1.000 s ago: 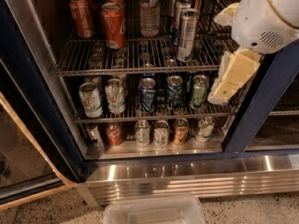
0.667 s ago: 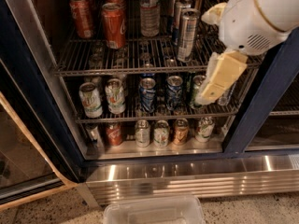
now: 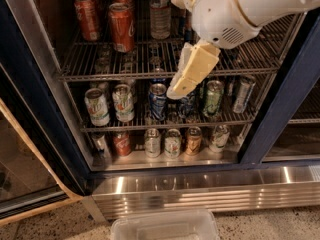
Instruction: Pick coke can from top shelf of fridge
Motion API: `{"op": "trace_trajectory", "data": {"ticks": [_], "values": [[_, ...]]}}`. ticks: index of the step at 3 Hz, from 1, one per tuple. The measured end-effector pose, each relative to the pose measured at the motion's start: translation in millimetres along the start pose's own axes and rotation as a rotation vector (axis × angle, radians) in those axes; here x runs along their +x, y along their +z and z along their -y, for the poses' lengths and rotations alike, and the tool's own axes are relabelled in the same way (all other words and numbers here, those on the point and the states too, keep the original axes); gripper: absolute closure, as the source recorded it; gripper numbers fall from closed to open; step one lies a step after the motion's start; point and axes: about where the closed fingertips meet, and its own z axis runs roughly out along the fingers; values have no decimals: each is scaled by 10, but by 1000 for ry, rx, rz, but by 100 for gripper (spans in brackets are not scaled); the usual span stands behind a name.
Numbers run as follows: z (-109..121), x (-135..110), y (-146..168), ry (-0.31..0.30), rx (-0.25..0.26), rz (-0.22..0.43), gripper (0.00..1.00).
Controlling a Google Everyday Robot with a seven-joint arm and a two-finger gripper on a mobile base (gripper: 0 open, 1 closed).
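Red coke cans stand at the left of the top shelf (image 3: pixel 150 64), a grey wire rack inside the fridge (image 3: pixel 280 109). The nearest coke can (image 3: pixel 121 26) is in front, a second (image 3: pixel 87 16) is left of it, and more stand behind. My gripper (image 3: pixel 192 71), cream-coloured on a white arm (image 3: pixel 240 9), hangs in front of the shelf's middle. It is to the right of the coke cans and apart from them, its tip dipping over the shelf's front edge. It holds nothing that I can see.
A clear bottle (image 3: pixel 160 11) stands just left of the arm on the top shelf. The lower racks hold white-and-green cans (image 3: pixel 97 106), a blue can (image 3: pixel 158 101) and a green can (image 3: pixel 213 98). The glass door (image 3: pixel 25 149) is open at left. A clear plastic bin (image 3: pixel 165 226) sits on the floor below the steel base panel (image 3: pixel 200 189).
The arm and gripper have moved left across the fridge front, from the right frame to the shelf's middle, now covering the slim silver cans. The cans have not moved.
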Motion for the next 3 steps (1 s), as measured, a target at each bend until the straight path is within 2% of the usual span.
{"op": "trace_trajectory", "data": {"ticks": [1,2,3], "values": [[0,0,0,0,0,0,0],[61,-66,57,-7,60,38,0],[-35,-187,309,29,124,138,0]]}}
